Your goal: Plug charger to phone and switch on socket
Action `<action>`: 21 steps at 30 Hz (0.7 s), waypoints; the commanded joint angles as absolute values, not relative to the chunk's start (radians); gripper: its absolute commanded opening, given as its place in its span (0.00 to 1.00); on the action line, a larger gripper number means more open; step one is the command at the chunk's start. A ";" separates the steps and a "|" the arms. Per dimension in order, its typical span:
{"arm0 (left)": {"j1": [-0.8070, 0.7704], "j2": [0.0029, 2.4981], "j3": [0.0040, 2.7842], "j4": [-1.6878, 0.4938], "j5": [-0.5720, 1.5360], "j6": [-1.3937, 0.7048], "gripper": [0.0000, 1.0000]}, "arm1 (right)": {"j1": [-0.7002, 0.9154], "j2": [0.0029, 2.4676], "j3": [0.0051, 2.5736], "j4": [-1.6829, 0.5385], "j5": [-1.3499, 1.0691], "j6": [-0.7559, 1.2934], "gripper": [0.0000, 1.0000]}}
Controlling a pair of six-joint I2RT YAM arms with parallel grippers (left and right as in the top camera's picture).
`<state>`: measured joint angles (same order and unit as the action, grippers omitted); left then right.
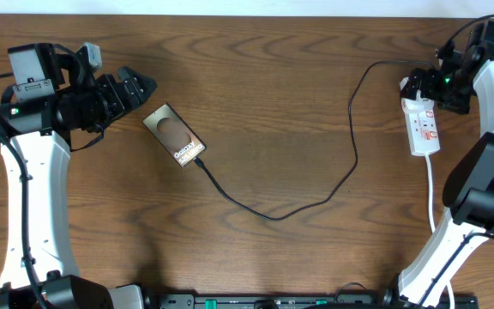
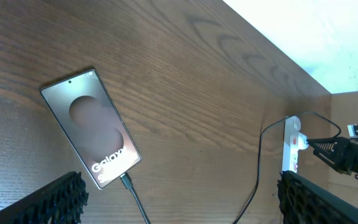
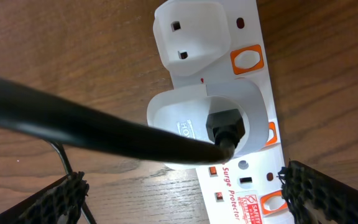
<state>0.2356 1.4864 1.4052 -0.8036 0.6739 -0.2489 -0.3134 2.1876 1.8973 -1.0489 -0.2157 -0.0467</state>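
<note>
Wood-grain table point(image 1: 273, 103) is filling all three views.

- The phone point(image 1: 174, 135) is lying flat, left of centre, turned at an angle, lettering side up.
- The charger point(image 1: 316, 206) is sitting with its connector tip in the phone's lower edge (clearest in the left wrist view). Its thin black cable is looping across the table and climbing toward the socket point(image 1: 424, 127) at the far right.
- At the socket the cable is running into a white adapter point(image 3: 204, 124) seated in the strip. Orange-red switches point(image 3: 247, 60) are showing beside the outlets — on or off, cannot tell.
- The socket's white cord point(image 1: 433, 184) is trailing toward the near edge.

The left gripper point(image 1: 140, 88) is hovering just left of the phone, jaws spread wide, holding nothing. The right gripper point(image 1: 417, 88) is hanging over the socket's far end — jaws fully apart, empty; contact with the strip cannot be told.
</note>
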 commanded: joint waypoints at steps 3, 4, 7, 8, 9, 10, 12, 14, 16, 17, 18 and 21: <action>0.236 1.496 1.415 -0.807 0.661 -0.223 0.93 | -0.322 2.260 1.916 -1.056 -0.224 -0.067 0.99; 0.236 1.496 1.415 -0.808 0.662 -0.221 0.93 | -0.322 2.265 1.916 -1.060 -0.228 -0.066 0.99; 0.236 1.496 1.415 -0.807 0.661 -0.221 0.93 | -0.322 2.271 1.916 -1.059 -0.228 -0.065 0.99; 0.236 1.496 1.415 -0.807 0.661 -0.221 0.93 | -0.322 2.271 1.916 -1.056 -0.228 -0.065 0.99; 0.236 1.496 1.415 -0.808 0.661 -0.221 0.93 | -0.322 2.271 1.916 -1.053 -0.228 -0.065 0.99; 0.236 1.496 1.415 -0.807 0.661 -0.221 0.93 | -0.322 2.271 1.916 -1.050 -0.228 -0.066 0.99; 0.236 1.496 1.415 -0.808 0.661 -0.221 0.93 | -0.322 2.271 1.916 -1.045 -0.228 -0.067 0.99; 0.236 1.496 1.415 -0.809 0.661 -0.221 0.93 | -0.322 2.273 1.916 -1.042 -0.231 -0.069 0.99; 0.236 1.496 1.415 -0.809 0.661 -0.221 0.93 | -0.322 2.275 1.916 -1.040 -0.240 -0.069 0.99; 0.236 1.496 1.415 -0.809 0.661 -0.221 0.93 | -0.322 2.275 1.916 -1.039 -0.244 -0.069 0.99; 0.236 1.496 1.415 -0.809 0.661 -0.221 0.93 | -0.322 2.276 1.916 -1.038 -0.246 -0.069 0.99; 0.236 1.496 1.415 -0.811 0.661 -0.221 0.93 | -0.322 2.276 1.916 -1.037 -0.246 -0.069 0.99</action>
